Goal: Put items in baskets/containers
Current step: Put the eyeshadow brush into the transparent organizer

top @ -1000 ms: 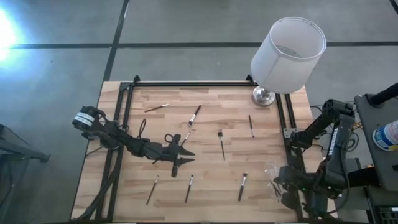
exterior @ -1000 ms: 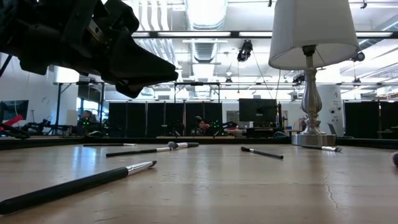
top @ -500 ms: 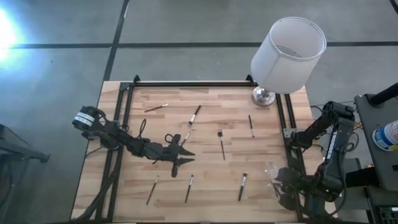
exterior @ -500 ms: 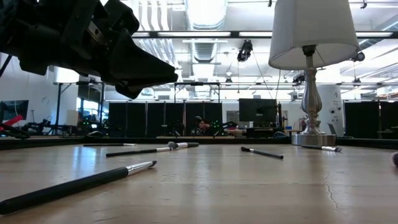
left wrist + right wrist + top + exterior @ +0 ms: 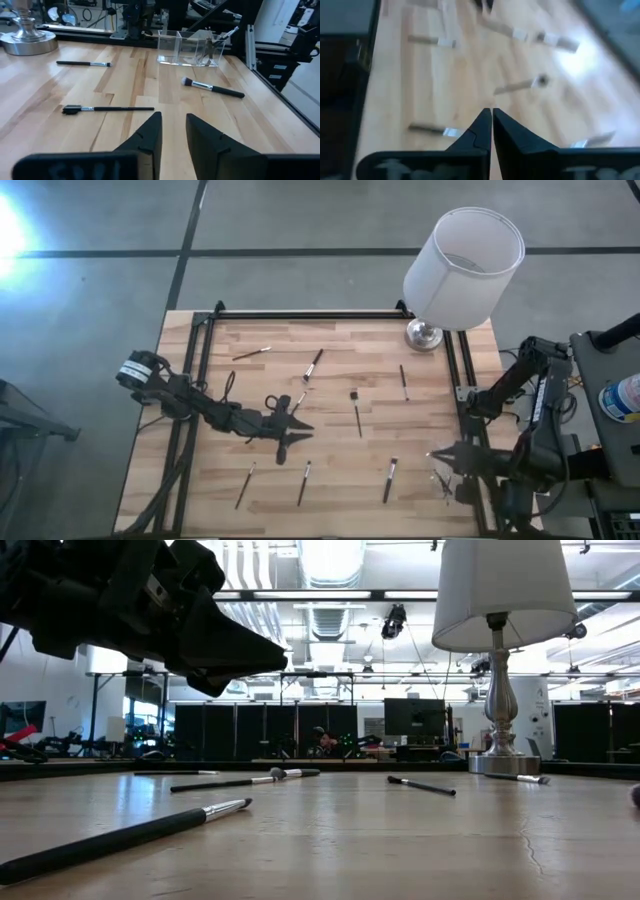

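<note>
Several slim brushes lie flat on the wooden table, among them one [image 5: 356, 410] at the middle, one [image 5: 390, 478] near the front and one [image 5: 212, 88] beside the clear container [image 5: 190, 47]. The container stands at the table's right edge [image 5: 443, 480] with brushes inside it. My left gripper [image 5: 174, 122] hovers open over the table's middle left [image 5: 295, 430], with nothing between its fingers. My right gripper [image 5: 490, 112] is shut and empty, raised above the container, its tip [image 5: 433, 452] pointing toward the table's left.
A lamp with a white shade [image 5: 465, 265] and a metal foot [image 5: 424, 334] stands at the far right corner. A black frame rail [image 5: 300, 315] runs round the table. More brushes lie at the far left [image 5: 252, 353] and the near left [image 5: 245, 483].
My right gripper has risen a little over the container and rolled about, so that its tip now points toward the table's left. The brushes and the container lie as before.
</note>
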Robot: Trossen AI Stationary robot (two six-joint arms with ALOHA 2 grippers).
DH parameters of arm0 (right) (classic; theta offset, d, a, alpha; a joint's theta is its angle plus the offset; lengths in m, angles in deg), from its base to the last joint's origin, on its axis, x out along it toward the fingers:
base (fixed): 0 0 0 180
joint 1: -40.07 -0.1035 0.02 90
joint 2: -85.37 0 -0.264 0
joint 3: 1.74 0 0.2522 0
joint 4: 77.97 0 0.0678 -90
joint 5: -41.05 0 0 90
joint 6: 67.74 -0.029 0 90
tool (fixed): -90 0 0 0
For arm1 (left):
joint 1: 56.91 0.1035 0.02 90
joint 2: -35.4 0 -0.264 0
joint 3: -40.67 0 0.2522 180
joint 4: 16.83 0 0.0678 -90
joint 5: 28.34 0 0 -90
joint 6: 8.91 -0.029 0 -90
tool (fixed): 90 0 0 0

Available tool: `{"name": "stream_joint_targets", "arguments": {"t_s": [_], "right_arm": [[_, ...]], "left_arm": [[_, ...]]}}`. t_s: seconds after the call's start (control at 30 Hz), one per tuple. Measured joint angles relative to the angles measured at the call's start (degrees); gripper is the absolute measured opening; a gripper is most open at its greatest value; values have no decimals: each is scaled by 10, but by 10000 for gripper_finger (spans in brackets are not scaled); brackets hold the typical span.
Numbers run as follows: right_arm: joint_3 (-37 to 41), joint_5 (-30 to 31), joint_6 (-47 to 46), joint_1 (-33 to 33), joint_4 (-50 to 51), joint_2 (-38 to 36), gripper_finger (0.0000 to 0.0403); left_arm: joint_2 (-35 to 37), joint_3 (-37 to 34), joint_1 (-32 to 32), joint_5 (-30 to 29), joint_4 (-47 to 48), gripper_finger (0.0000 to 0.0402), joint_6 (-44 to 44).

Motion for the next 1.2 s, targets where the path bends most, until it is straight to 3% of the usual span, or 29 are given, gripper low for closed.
{"name": "stream_joint_targets", "arguments": {"t_s": [0.13, 0.23, 0.33, 0.47, 0.67, 0.87, 1.2], "right_arm": [[51, 41, 80, 20, -72, -52, 8], [116, 35, 172, 51, -190, -98, 8], [193, 5, 292, 93, -337, -148, 8], [294, -77, 476, 173, -558, -210, 8], [408, -283, 682, 326, -832, -256, 8], [462, -411, 725, 457, -954, -222, 8], [446, -393, 729, 556, -1069, -104, 8]], "left_arm": [[0, 0, 0, -1, 3, 32, -2], [0, 0, 0, -1, 7, 5, -6], [0, 0, 0, -1, 8, 3, -11], [0, 0, 0, -1, 14, 1, -12], [0, 0, 0, -1, 19, 0, -14], [0, 0, 0, 0, 32, 0, -15], [0, 0, 0, -5, 53, 0, -8]]}}
